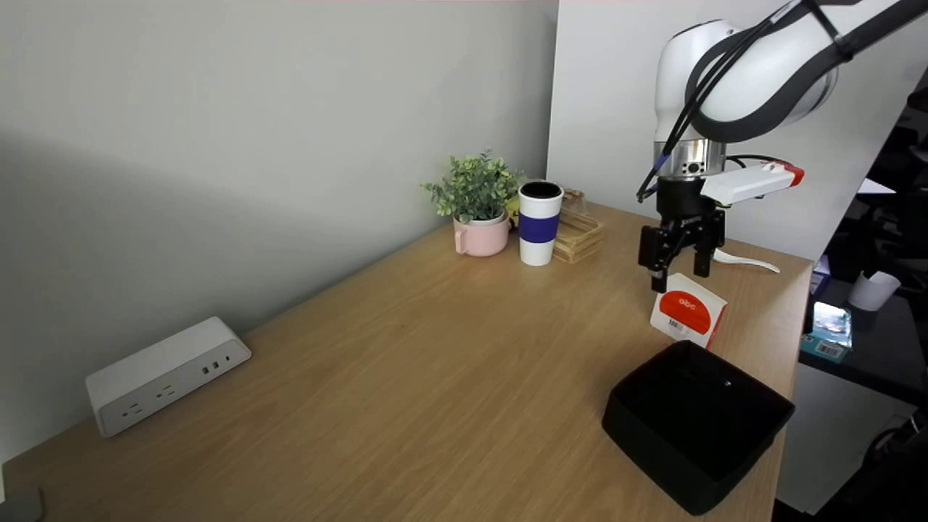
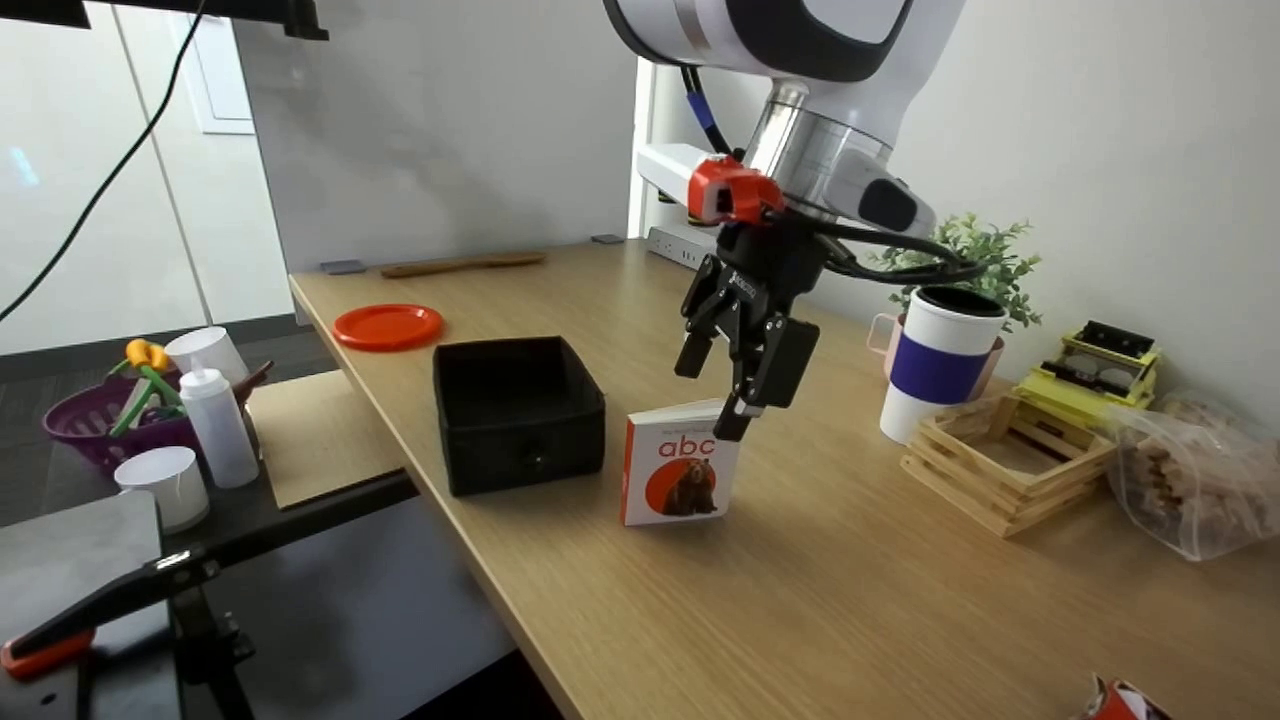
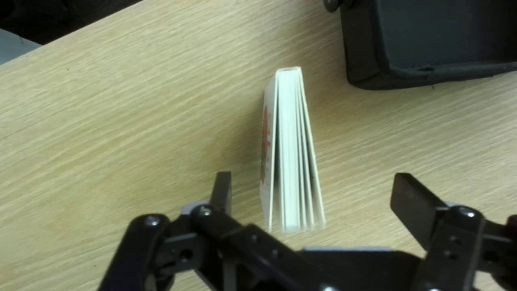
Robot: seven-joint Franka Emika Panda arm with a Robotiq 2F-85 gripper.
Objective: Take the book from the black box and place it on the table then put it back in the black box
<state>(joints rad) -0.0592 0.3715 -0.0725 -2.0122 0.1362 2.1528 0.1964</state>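
The book (image 1: pixel 681 313) stands upright on the table (image 1: pixel 435 362), its pages slightly fanned. Its white cover with a red-orange circle, "abc" and a bear faces the camera in an exterior view (image 2: pixel 683 470). In the wrist view the book (image 3: pixel 291 149) shows from above, page edges up. The black box (image 1: pixel 652 457) stands beside it with no object visible inside; it also shows in the wrist view (image 3: pixel 363 52). My gripper (image 2: pixel 710 397) is open at the book's top. In the wrist view the fingers (image 3: pixel 313 178) are on either side of its near end, apart from it, the left finger closer.
A white and blue cup (image 2: pixel 935 365), a potted plant (image 1: pixel 482 235), a wooden crate (image 2: pixel 1000 480) and a plastic bag (image 2: pixel 1190 490) stand near the wall. A red plate (image 2: pixel 388 328) lies beyond the box. A white spoon (image 1: pixel 747 261) and a power strip (image 1: pixel 170 377) are on the table.
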